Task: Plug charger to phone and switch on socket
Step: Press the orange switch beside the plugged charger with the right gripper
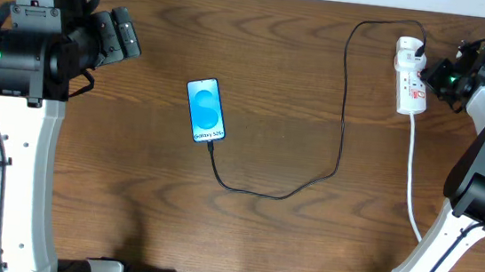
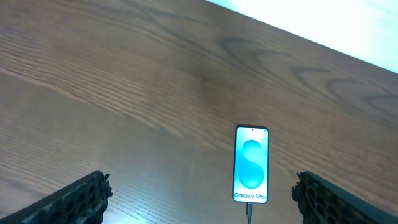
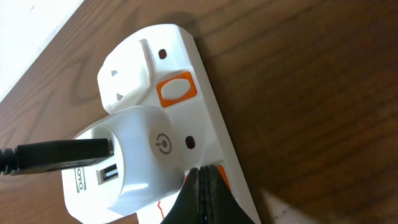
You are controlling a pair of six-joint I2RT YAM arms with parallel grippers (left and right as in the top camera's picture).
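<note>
Two hands noted.

Left hand [image 2: 200, 186]: spread wide and holding nothing. Its black dimpled fingers [image 2: 81, 199] hang above the desk [image 2: 124, 74], to the left of the phone [image 2: 251, 165], clear of it.

Right hand [image 3: 202, 179]: fingers pressed together into one narrow dark wedge. The tip is at an orange switch [image 3: 222, 177] on the socket [image 3: 200, 112]. It looks to be touching, though I cannot confirm it.

Phone: slim rectangle lying flat, left of the desk's centre, screen up. The screen is light blue with two darker circles and "Galaxy S25+" text.

Charger [image 1: 344, 119]: thin black cable with its small tip seated in the phone's lower edge. It loops across the desk to the socket at the far right. Its black USB plug [image 3: 62, 155] sits in a glossy, rounded white adapter [image 3: 143, 155] plugged into the socket.

Socket: white plastic strip with a second orange switch [image 3: 177, 89] beside an empty outlet [image 3: 127, 78], and a thick white cord [image 1: 413, 170].

Desk: dark brown wood grain.
</note>
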